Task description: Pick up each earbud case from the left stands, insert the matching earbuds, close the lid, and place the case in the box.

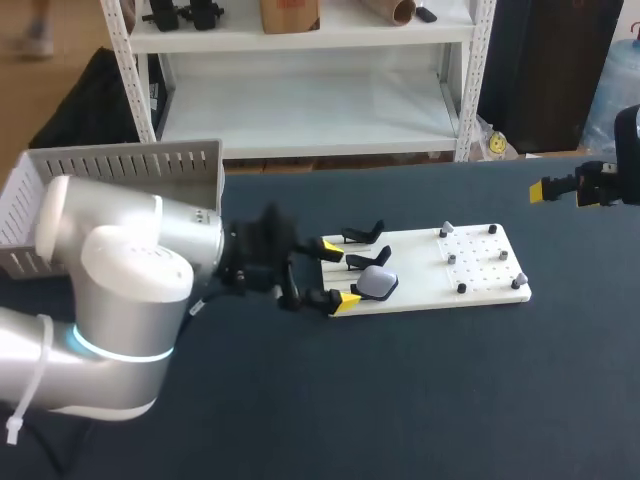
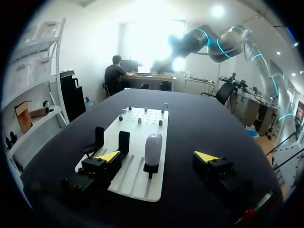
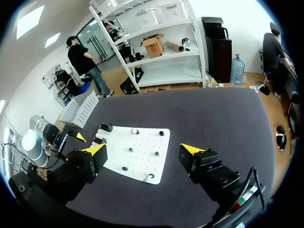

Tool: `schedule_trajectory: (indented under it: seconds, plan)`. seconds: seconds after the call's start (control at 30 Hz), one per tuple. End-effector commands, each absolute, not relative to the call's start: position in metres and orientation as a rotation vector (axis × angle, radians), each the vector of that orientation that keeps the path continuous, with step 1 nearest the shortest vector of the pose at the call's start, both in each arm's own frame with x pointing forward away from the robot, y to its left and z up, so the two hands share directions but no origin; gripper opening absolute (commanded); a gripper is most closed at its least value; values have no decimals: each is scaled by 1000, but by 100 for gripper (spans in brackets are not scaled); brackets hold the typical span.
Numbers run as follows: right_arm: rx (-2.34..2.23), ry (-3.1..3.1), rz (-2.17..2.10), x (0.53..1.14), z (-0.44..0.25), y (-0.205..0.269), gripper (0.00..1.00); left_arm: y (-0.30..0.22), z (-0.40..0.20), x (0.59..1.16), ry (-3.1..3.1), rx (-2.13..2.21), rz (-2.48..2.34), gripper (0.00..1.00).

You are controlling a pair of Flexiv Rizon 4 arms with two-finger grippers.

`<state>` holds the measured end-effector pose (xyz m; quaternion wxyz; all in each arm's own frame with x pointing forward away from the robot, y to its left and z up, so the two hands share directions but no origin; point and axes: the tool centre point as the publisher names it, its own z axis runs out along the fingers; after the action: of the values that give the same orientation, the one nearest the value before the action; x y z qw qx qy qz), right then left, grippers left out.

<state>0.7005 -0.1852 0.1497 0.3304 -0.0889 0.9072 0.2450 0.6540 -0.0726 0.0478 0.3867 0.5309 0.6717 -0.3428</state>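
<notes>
The left gripper [image 1: 338, 272] is wide open. The earbud case [image 1: 377, 283] stands upright on its black stand [image 2: 150, 169] just ahead, between the fingers and probably not touching them, ready to be pinched. The right gripper [image 3: 142, 151] is open too and waits far off.

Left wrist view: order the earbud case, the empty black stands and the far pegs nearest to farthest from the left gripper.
1. Earbud case, between the left gripper's open fingers.
2. Empty black stands, just ahead of one finger.
3. Pegs, at the board's far end.
</notes>
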Motion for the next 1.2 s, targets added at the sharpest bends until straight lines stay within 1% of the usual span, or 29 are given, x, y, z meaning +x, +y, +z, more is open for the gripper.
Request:
schedule_trajectory:
  seconds: [0.03,0.4,0.47,0.57,0.63,0.7,0.93,0.97,1.0,1.07,1.2]
  plan:
    - [-235,2372,643,701,150,-186,100,-84,41,667,1739,1389,-871,100]
    - [-235,2372,643,701,150,-186,100,-89,28,665,1765,1414,-858,100]
    - [-235,2372,643,701,150,-186,100,-89,27,665,1766,1417,-857,86]
    - [-235,2372,643,701,150,-186,100,-89,25,665,1759,1432,-852,69]
    - [-235,2372,643,701,150,-186,100,-90,24,665,1761,1437,-848,70]
    - [-235,2372,643,701,150,-186,100,-90,24,665,1760,1439,-850,68]
    - [-235,2372,643,701,150,-186,100,-93,19,666,1745,1437,-870,60]
    - [-235,2372,643,701,150,-186,100,-93,18,667,1742,1430,-877,55]
    - [-235,2372,643,701,150,-186,100,-93,17,667,1741,1429,-879,56]
    - [-235,2372,643,701,150,-186,100,-95,16,668,1737,1428,-886,50]
    - [-235,2372,643,701,150,-186,100,-98,15,669,1729,1428,-897,48]
